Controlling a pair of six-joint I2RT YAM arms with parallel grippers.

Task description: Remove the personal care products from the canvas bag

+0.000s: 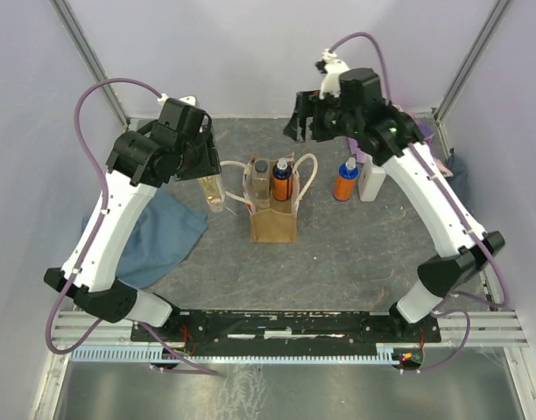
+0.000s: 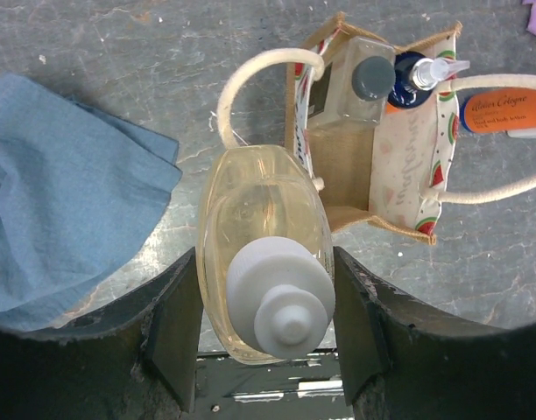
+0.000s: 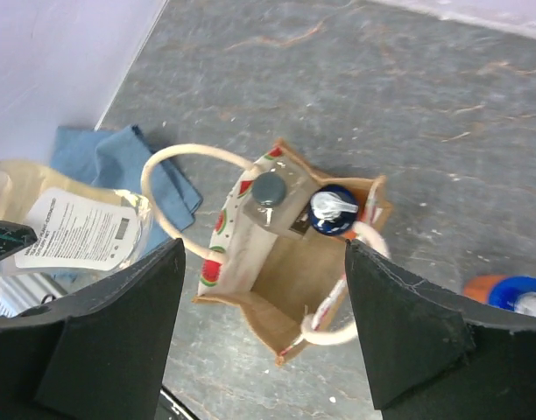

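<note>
Left wrist view showing the left hand [image 2: 266, 293] pressing both fingers [image 2: 176, 328] against the sides of a pale yellow clear bottle [image 2: 259, 236] with a grey-white cap, gripping it firmly just beside the canvas bag [image 2: 399, 188] and close to one cream handle [image 2: 250, 70]. That bottle is hanging clear of the desk. Sitting inside the bag, side by side at one end: a grey-capped clear bottle [image 2: 360, 83] and an orange bottle with a white pump top [image 2: 417, 74]. Standing upright outside the bag, to its right in the top view: an orange bottle with a blue cap [image 1: 344, 184] and, just beside it, a white bottle [image 1: 371, 182]. Seeing the right hand [image 3: 264, 262] hovering above the open bag, spreading wide and holding nothing. Lying on the desk to the left, apart from the bag: a rumpled blue cloth [image 1: 163, 236].
</note>
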